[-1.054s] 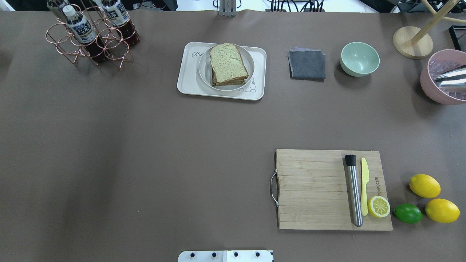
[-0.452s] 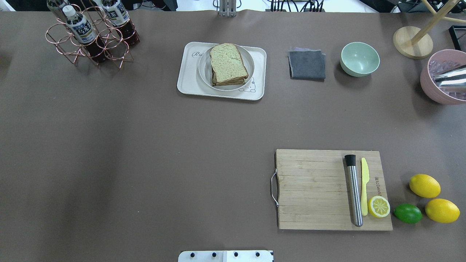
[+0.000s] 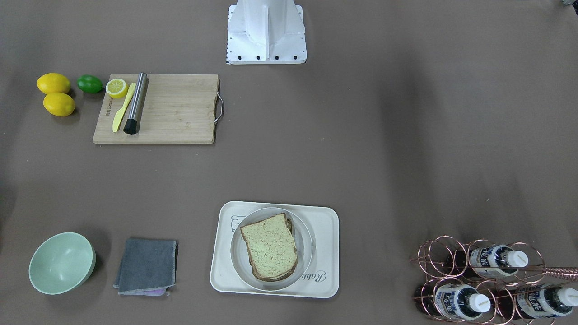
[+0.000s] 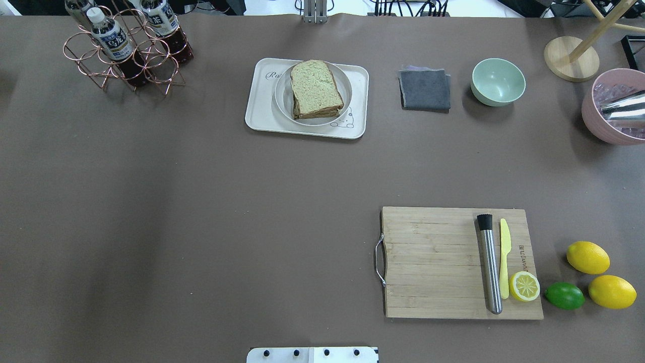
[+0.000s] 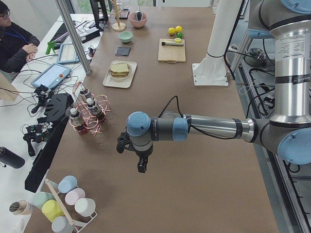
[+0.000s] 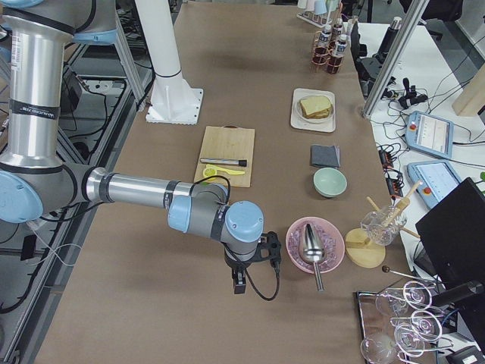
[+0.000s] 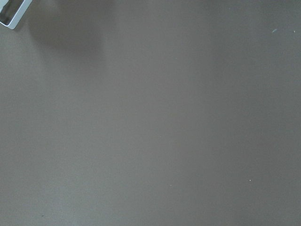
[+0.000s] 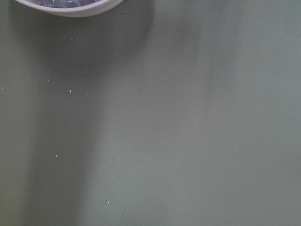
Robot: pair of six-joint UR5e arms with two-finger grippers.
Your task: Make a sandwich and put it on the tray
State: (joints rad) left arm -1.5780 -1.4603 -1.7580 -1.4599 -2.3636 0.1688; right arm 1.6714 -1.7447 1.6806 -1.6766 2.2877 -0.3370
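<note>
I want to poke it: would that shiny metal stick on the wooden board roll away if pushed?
Probably yes: the metal stick looks round and smooth, lying flat on the wooden board, so a sideways push may roll it. The yellow knife beside it would likely stop it that way.

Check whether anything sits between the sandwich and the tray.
Yes. A round white plate lies on the tray, and the sandwich rests on that plate, so it does not touch the tray directly.
</note>
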